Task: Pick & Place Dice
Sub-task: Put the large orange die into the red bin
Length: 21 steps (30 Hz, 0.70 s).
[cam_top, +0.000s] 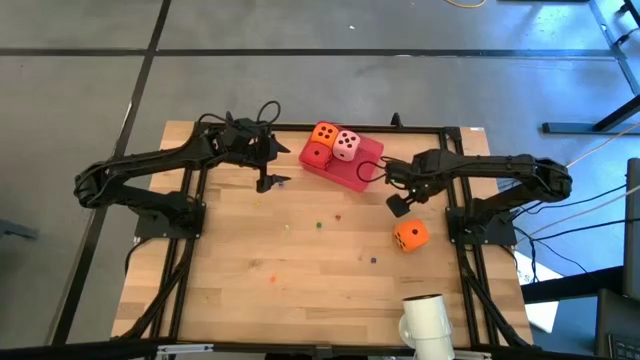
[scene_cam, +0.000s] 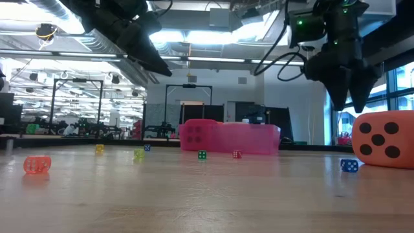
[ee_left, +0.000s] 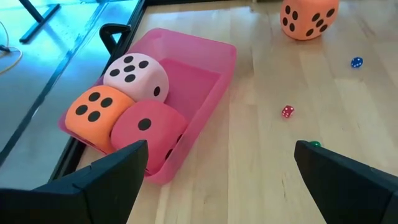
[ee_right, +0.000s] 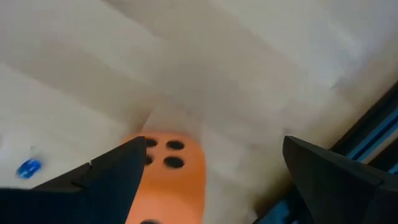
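The pink-red tray (cam_top: 358,170) lies at the table's far middle and holds three dice: an orange one (ee_left: 95,113), a pale pink one (ee_left: 137,73) and a red one (ee_left: 149,127). A second orange die (cam_top: 410,235) rests on the wood toward the right side. My left gripper (ee_left: 217,171) is open, hovering just left of the tray (ee_left: 208,87) above the table. My right gripper (ee_right: 208,177) is open and points down, above and just to the far left of the loose orange die (ee_right: 174,171). It touches nothing. In the low view this die (scene_cam: 383,139) sits below the right gripper (scene_cam: 349,97).
Tiny coloured beads and mini dice lie scattered over the wood, among them a red one (ee_left: 287,111) and a blue one (ee_left: 356,62). A white cylinder (cam_top: 428,322) stands at the near edge. Black frame rails border the tabletop.
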### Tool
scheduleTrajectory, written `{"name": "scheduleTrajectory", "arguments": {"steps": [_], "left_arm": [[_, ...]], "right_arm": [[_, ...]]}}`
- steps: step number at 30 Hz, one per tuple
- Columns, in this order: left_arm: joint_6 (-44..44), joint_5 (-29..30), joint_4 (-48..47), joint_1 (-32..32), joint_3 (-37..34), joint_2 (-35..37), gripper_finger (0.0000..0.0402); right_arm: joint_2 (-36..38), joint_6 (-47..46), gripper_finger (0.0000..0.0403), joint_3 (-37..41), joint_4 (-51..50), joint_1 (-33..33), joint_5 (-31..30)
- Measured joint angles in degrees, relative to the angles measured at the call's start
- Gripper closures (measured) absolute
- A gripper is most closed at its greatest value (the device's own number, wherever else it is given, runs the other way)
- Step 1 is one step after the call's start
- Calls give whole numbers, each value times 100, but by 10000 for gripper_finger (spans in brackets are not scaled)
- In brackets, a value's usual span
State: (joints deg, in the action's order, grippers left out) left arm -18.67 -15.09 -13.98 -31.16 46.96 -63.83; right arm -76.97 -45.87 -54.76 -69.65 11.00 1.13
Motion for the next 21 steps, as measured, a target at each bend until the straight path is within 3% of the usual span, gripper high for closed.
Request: {"name": "scheduleTrajectory", "arguments": {"steps": [4, 12, 21], "left_arm": [[111, 2, 0, 0, 0, 0, 2], [150, 2, 0, 0, 0, 0, 2], [150, 2, 2, 0, 0, 0, 2]], "right_arm": [[0, -151, 25, 0, 0, -179, 366], [0, -729, 25, 0, 2, -906, 293], [0, -1266, 25, 2, 29, -1262, 153]]}}
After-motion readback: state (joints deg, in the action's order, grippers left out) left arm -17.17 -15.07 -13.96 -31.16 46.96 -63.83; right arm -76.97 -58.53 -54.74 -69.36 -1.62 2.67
